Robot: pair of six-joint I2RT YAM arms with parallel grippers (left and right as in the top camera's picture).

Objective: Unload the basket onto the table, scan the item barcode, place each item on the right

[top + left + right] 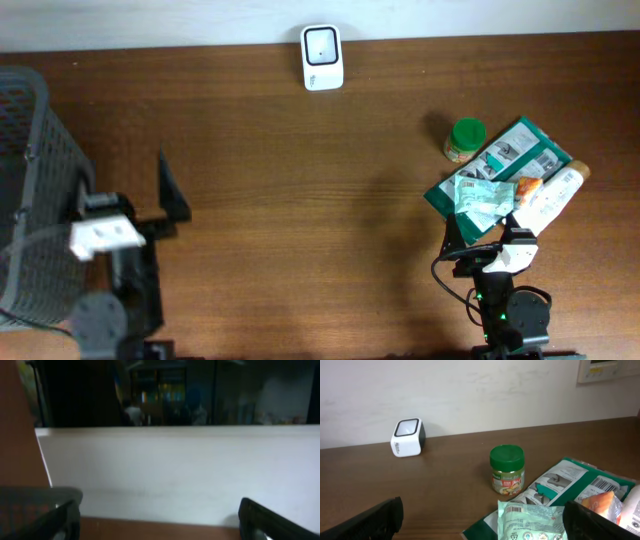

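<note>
Left pincer [157, 522] stands wide open and empty, with the wire basket [30, 170] just to its left and the brown desk [300, 220] stretching ahead of it. Well ahead and to its right, against the wall, sits the white barcode scanner [322, 57]. Right pincer [482, 525] is likewise spread wide with nothing held; from it the scanner lies far ahead and to the left.

Just in front of its fingers is the heap of goods. A pale green sachet [527, 520] lies nearest (its barcode faces up), on a dark green packet [570, 480]. A green-lidded jar [507, 469] stands further ahead, and an orange-and-white bottle [548, 195] lies to the right.

I judge the pick has not yet begun. Next, the right pincer should lower onto one item, probably the sachet. It should close on an edge without covering the barcode, then carry the item to the scanner's window.
</note>
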